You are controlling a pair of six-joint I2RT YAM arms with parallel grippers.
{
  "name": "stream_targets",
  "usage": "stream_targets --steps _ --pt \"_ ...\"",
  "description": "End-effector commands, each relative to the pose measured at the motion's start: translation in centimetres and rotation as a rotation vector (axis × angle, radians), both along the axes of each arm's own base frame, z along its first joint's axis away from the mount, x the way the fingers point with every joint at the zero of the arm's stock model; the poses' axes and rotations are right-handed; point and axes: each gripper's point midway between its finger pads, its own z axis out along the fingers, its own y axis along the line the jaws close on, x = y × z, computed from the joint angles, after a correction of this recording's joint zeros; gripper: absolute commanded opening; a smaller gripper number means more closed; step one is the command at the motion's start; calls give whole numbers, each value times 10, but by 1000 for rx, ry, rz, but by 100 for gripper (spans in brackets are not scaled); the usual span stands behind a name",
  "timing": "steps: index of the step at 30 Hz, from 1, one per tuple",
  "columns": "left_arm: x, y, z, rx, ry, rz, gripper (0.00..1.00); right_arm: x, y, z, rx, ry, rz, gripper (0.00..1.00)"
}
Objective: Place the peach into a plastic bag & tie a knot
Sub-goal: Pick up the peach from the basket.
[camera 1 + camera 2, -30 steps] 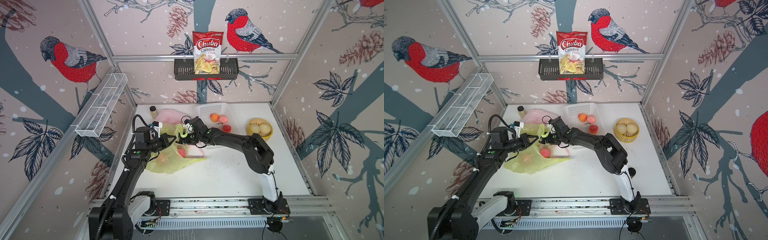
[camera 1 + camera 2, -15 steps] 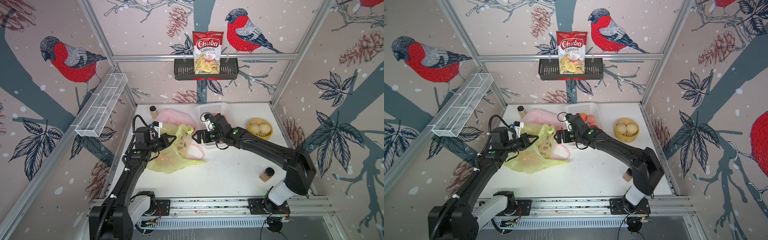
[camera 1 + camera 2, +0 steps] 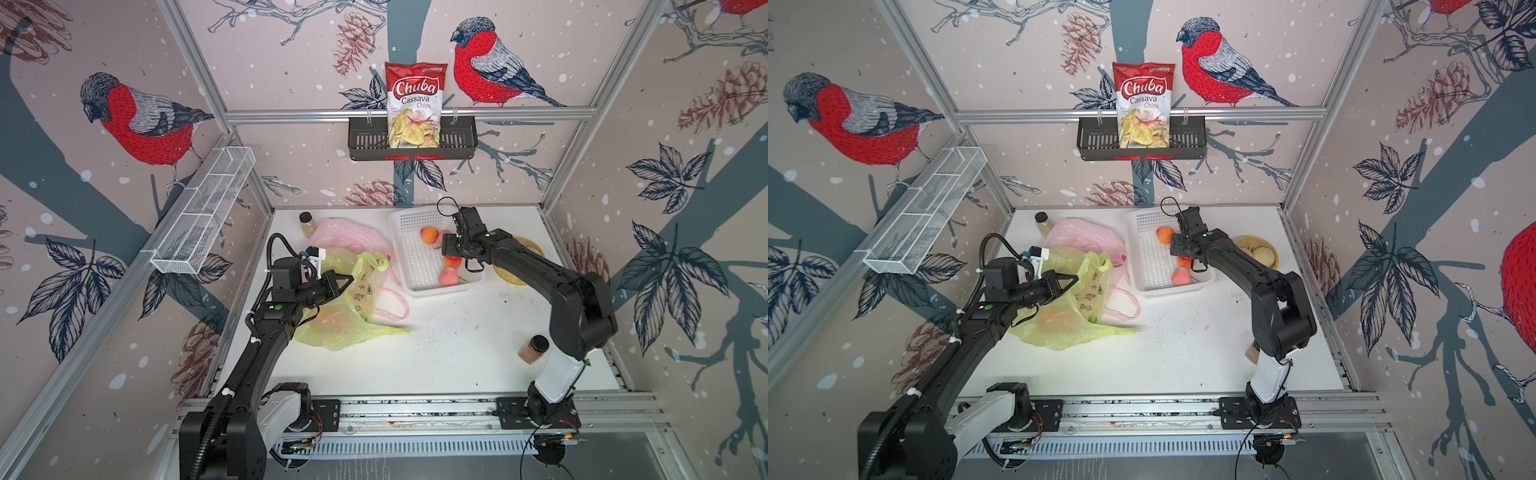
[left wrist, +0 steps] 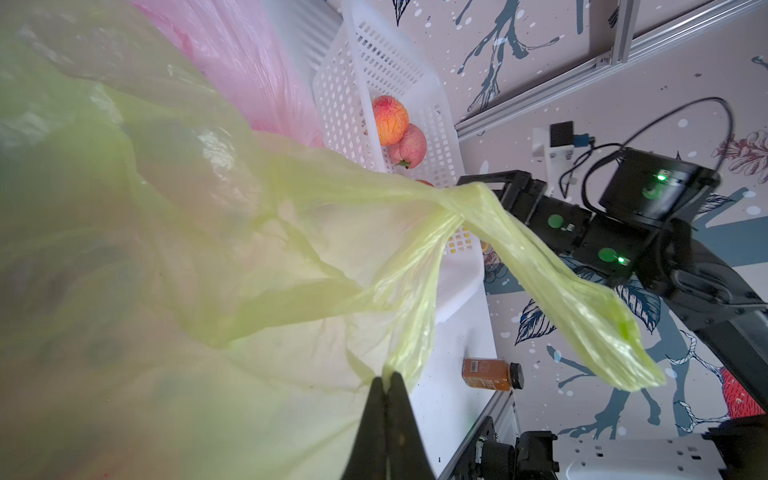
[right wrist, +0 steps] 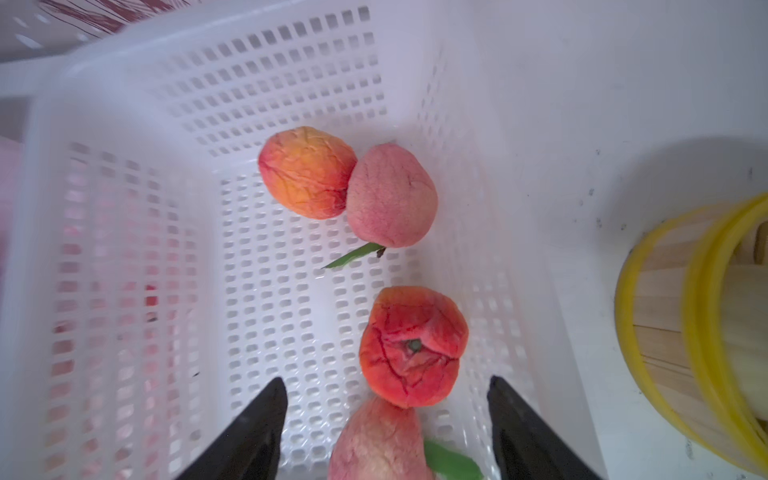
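L pincer (image 4: 388, 384) pinched shut on a fold of the translucent yellow-green plastic bag (image 3: 357, 328). The bag lies slumped on the white surface (image 3: 457, 353) w/ an orange peach (image 3: 328, 318) showing thru the film. R pincer (image 5: 386, 381) is open above the white perforated plastic basket (image 5: 291, 83). 4 peaches are inside it. A red wrinkled peach (image 5: 413, 347) & a pink peach (image 5: 378, 440) sit btwn its fingers, no contact seen.

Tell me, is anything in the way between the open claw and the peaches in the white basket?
Nothing visible is. The right gripper hangs open over the white basket. In its wrist view the wrinkled red peach and the nearest pink peach lie bare right in front of it, with nothing covering them.
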Motion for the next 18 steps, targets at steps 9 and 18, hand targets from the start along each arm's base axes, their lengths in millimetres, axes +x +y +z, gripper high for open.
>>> stream_targets --steps 9,18 --pt "2 -3 4 -13 -38 -19 0 14 -9 -54 -134 77 -45 89" --pt "0 -3 2 -17 -37 -21 0 18 -5 -79 -134 106 -43 79"
